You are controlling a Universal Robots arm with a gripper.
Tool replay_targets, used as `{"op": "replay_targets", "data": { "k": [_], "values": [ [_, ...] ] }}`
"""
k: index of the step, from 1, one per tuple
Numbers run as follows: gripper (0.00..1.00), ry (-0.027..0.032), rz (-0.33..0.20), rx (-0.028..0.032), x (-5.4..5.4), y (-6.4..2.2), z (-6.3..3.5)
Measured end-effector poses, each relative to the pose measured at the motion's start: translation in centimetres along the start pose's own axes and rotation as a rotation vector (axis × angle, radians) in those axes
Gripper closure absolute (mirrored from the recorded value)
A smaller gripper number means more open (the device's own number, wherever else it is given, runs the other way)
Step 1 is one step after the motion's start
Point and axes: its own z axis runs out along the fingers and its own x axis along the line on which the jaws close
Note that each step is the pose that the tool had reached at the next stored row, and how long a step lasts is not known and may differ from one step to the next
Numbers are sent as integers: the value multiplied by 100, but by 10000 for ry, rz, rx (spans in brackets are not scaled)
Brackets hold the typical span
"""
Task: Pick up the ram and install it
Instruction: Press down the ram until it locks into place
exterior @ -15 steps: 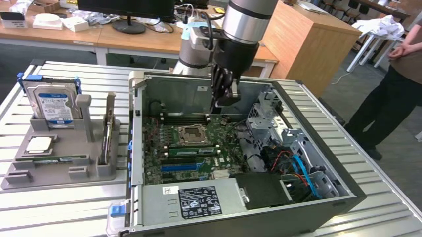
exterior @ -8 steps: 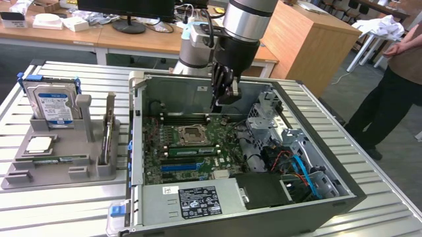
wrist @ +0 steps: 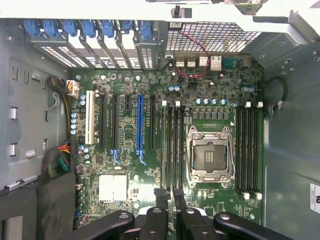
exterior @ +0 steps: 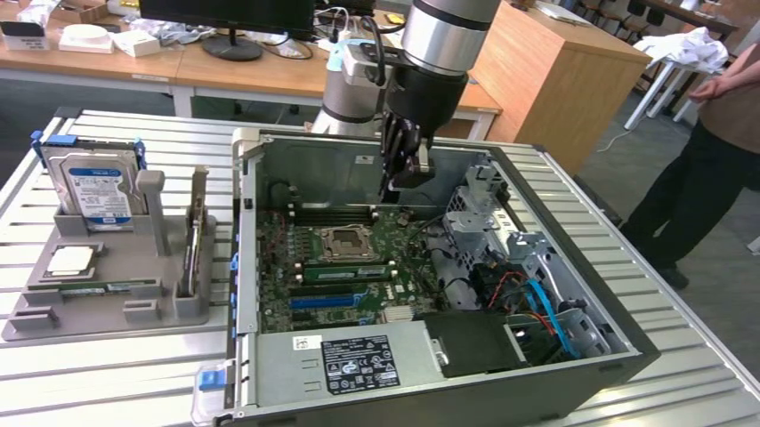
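A thin expansion card stands on edge in the grey holder at the exterior view's left. A green ram lies flat in the same holder. My gripper hangs over the open computer case, above the motherboard and far from that ram. In the wrist view my gripper has its two black fingers a narrow gap apart, with nothing between them. It sits over the end of the dark memory slots beside the empty processor socket.
A blue-and-white hard drive and a square silver chip also sit in the holder. The case has tall walls, a drive cage and a power supply. A person stands at the exterior view's right.
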Motion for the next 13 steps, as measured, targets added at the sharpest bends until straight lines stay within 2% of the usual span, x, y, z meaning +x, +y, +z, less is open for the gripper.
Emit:
{"op": "replay_targets", "data": {
  "k": [3,4,13],
  "values": [
    [82,0,0,0,0,0,0],
    [89,1,0,0,0,0,0],
    [90,0,1,0,0,0,0]
  ]
}}
